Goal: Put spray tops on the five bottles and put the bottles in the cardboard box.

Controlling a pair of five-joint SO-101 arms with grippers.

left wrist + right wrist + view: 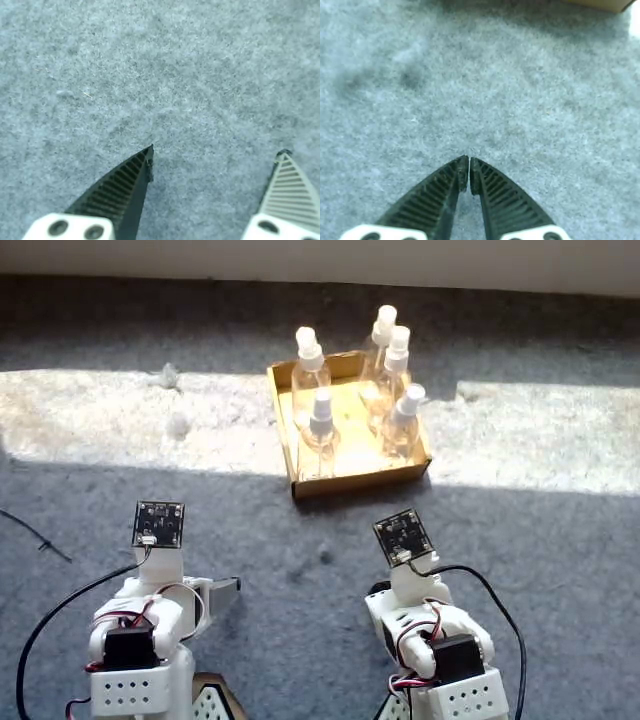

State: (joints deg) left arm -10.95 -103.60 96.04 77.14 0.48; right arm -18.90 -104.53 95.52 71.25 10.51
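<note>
Several clear bottles with white spray tops stand in or at the cardboard box (300, 482) at the middle back of the grey carpet; one bottle (320, 432) is near its front left, another (401, 422) at its right, and one (380, 336) stands at the far edge, in or behind the box I cannot tell. Both arms sit folded at the near edge, well short of the box. My left gripper (216, 154) is open over bare carpet, with nothing between its fingers. My right gripper (469, 161) is shut and empty, a corner of the box (602, 4) showing beyond it.
A sunlit band crosses the carpet at the box's level. Two small pale bits (168, 375) lie in it at the back left. A black cable (35, 536) trails at the left edge.
</note>
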